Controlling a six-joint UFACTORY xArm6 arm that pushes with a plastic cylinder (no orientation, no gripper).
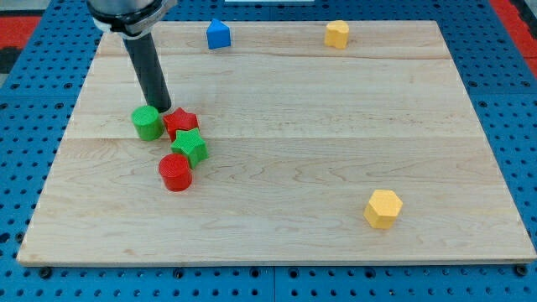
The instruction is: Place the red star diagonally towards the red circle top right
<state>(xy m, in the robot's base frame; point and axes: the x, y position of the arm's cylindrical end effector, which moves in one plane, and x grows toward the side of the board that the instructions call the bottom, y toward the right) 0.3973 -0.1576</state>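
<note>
Where the pale wooden board [336, 126] lies, it fills most of the view, made of planks w/ faint seams running left to right; around it is a blue perforated surface [503, 277], and a red strip [512, 13] shows at the view's top right corner.

A dark rod comes down from the view's top left; its upper body is cut off by the frame. My tip [162, 110] sits at the back of a cluster of four blocks, between the green cylinder [148, 123] and the red star [180, 124], touching or nearly touching both — can't tell which. No gripper here, just the bare rod, holding nothing.

The red star is in the board's left half, just right of the green cylinder. Directly below it, touching, is the green star [190, 147]. The red circle [175, 173] sits below and slightly left of the green star, touching it.

Elsewhere: a blue block [218, 34], shape approx. house-like but hard to make out, near the top edge; a yellow block [337, 33] also near the top edge, further right; a yellow hexagon [383, 208] at lower right, well apart from the rest.
</note>
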